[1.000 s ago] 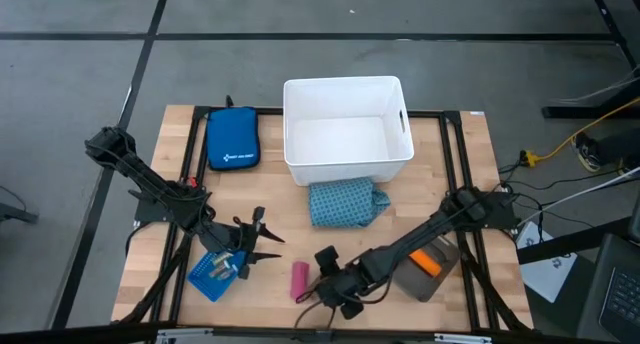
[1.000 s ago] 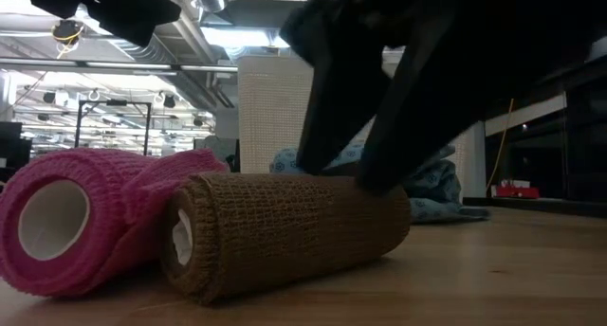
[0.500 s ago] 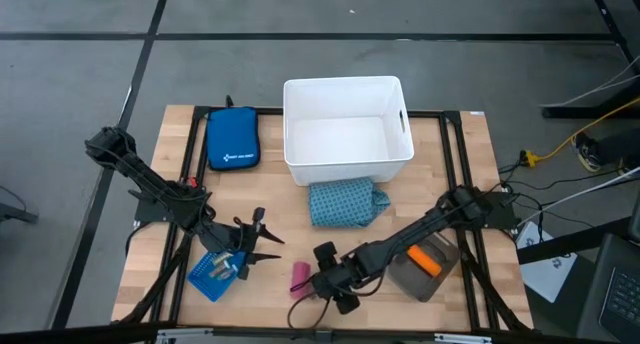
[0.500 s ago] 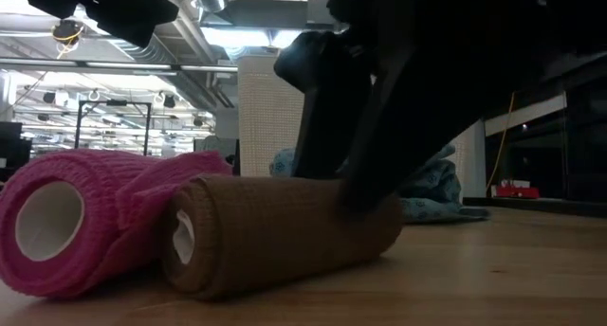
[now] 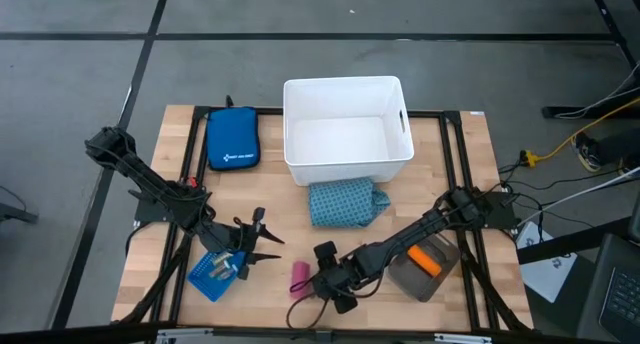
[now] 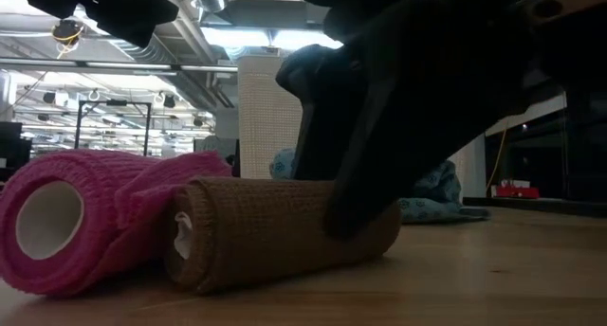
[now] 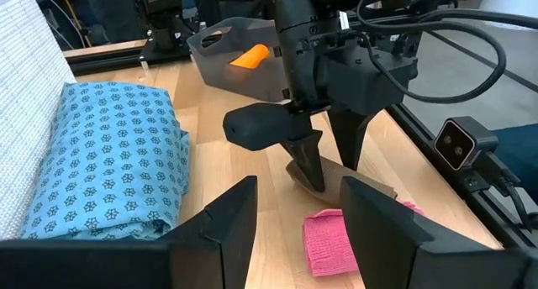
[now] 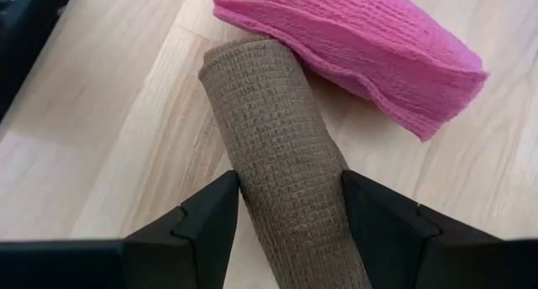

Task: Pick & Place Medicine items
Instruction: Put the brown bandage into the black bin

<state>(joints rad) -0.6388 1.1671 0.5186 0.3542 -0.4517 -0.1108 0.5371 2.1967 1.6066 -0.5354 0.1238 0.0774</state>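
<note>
A brown bandage roll [image 8: 282,146] lies on its side on the wood at the table's near edge, against a pink roll [image 8: 361,49]. My right gripper [image 5: 322,284] stands over it, part open. My left gripper [image 5: 266,240] hangs open above the table's near-left part, beside a light-blue tray [image 5: 210,276] holding small bits. The teal patterned pack [image 5: 345,202] rests flat in front of the white bin. An orange tube [image 5: 425,261] lies in a grey tray. From above, the right gripper hides most of the brown roll. My right gripper straddles the brown roll with its two fingers, one finger [image 8: 210,218] on each long side [image 8: 252,188], about the roll's middle. The fingers lie across the roll and slant down from above. The roll rests lengthwise on the table [image 6: 285,269], still touching the pink roll.
A white bin [image 5: 347,129] stands at the table's far middle, with a dark blue zipped pouch [image 5: 232,137] to its left. The grey tray [image 5: 410,276] sits at near right, under my right arm. Bare wood shows between the teal pack and the rolls.
My right gripper has moved toward the table's left and sunk lower over the brown roll, so that its fingers now flank the roll's middle. It now covers part of the pink roll from above. The brown roll has shifted slightly on the table.
</note>
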